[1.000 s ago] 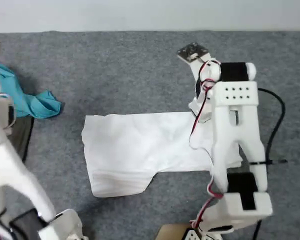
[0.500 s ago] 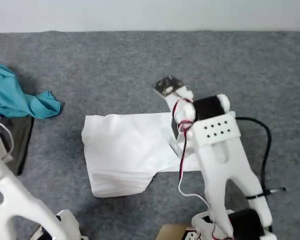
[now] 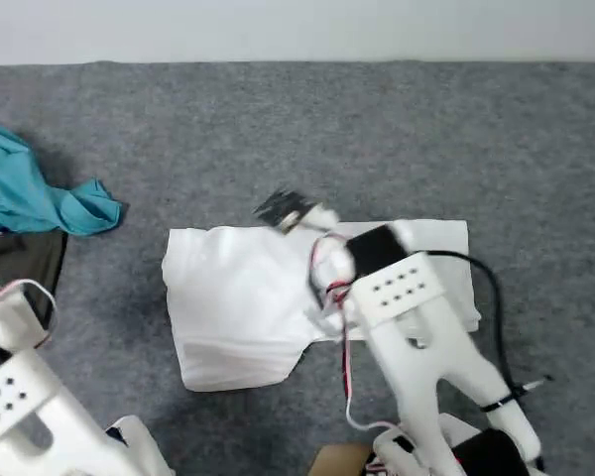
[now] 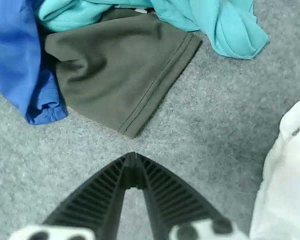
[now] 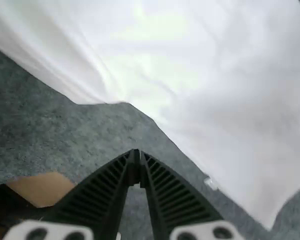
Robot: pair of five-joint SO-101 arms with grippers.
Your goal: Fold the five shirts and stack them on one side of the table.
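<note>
High: right arm swung left across the white shirt [image 3: 238, 307], which is spread mid-table, folded in half lengthwise.
Left wrist: left gripper [image 4: 135, 156] jaws closed, empty, above the table near the olive shirt [image 4: 115, 75].
Right wrist: right gripper [image 5: 135, 152] closed, empty, beside the white shirt's edge. No grasp yet.

White shirt [image 3: 238, 307]: middle covered by right arm [image 3: 407, 297], whose far end is blurred. Teal shirt [image 3: 40, 198] and dark shirt [image 3: 30, 260] cut off by high view's edge; dark shirt partly hidden by left arm [image 3: 20, 397]. Blue shirt [image 4: 12, 55] cut off in left wrist view.
</note>
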